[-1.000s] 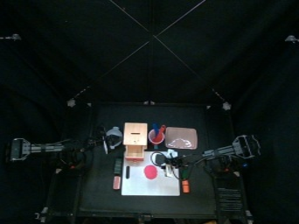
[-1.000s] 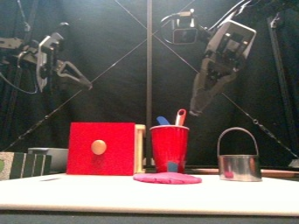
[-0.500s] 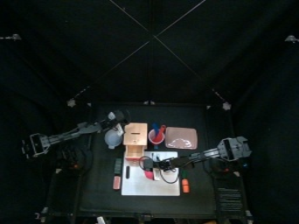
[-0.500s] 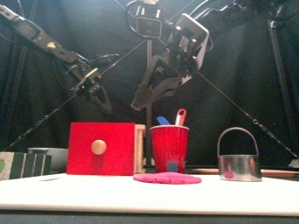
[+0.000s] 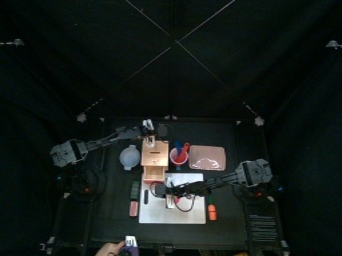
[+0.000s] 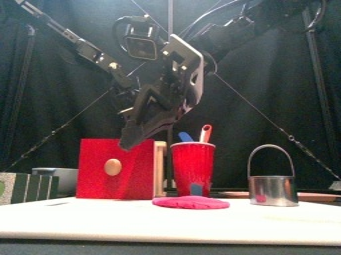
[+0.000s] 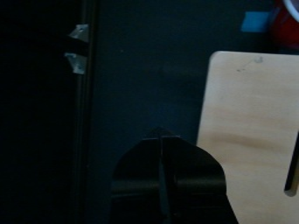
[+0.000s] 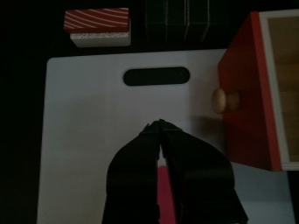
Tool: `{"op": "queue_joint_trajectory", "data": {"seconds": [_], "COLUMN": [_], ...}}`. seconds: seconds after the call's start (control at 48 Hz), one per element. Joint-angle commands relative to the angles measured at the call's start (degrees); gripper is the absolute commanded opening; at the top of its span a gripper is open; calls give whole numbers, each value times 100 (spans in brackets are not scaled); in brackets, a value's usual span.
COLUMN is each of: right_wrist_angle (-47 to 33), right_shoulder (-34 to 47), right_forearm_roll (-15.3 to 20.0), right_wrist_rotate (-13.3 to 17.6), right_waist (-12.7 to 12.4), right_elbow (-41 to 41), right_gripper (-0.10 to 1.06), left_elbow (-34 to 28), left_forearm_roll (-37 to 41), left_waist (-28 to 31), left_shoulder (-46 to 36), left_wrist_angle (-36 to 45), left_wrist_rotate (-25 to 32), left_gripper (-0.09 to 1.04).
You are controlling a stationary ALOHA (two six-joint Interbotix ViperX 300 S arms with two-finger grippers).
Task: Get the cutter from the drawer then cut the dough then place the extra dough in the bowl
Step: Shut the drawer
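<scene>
Your right hand (image 8: 162,131), jaws together, hangs before the pale wooden box with red drawer front (image 6: 100,174); the round metal cutter (image 6: 273,187) stands right of it, so fetching likely means spreading over its handle.

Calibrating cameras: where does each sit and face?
Top: high overhead, facing down on the black table; both arms show.
Front: table's front edge, level toward the pale wooden box with red drawer front; both arms overhead.
Left wrist: left arm, facing the box's top; shut left claw.
Right wrist: right arm, facing the white cutting board; shut right claw.
Shared: all four show the box.
</scene>
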Motion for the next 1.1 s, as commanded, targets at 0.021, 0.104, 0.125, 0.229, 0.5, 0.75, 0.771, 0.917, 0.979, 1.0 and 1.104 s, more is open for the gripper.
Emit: {"op": "queue_joint_trajectory", "data": {"seconds": [0.021, 0.104, 0.125, 0.229, 0.5, 0.75, 0.771, 0.917, 0.979, 1.0, 1.104], "right_wrist_angle": [0, 35, 35, 44, 396, 861, 879, 923, 923, 923, 958], "right_shoulder": [-44, -18, 0, 53, 290, 387, 387, 387, 387, 387, 387], "right_forearm_roll": [-62, -97, -114, -141, -255, -527, -545, -642, -738, -756, -896], "right_wrist_rotate": [18, 18, 18, 18, -9, 9, 9, 0, -9, -9, -9], "right_waist": [-105, -185, -211, -316, -439, -501, -501, -571, -624, -642, -721], "right_elbow": [-246, -308, -334, -431, -650, -782, -791, -861, -905, -914, -958], "right_gripper": [9, 9, 9, 9, 9, 9, 9, 9, 9, 9, 9], "left_elbow": [-264, -290, -290, -264, -264, -229, -220, -185, -185, -185, -185], "left_forearm_roll": [-853, -1380, -1433, -1450, -1415, -1415, -1415, -1415, -1424, -1424, -1415], "left_waist": [211, 360, 387, 431, 404, 396, 396, 396, 404, 404, 404], "left_shoulder": [26, 79, 88, 141, 316, 316, 316, 325, 334, 343, 352], "left_wrist_angle": [158, 272, 272, 290, 422, 413, 413, 378, 369, 369, 369], "left_wrist_rotate": [642, 1099, 1160, 1239, 1257, 1274, 1274, 1274, 1266, 1266, 1266], "left_gripper": [29, 29, 30, 30, 30, 29, 29, 29, 29, 30, 29]}}
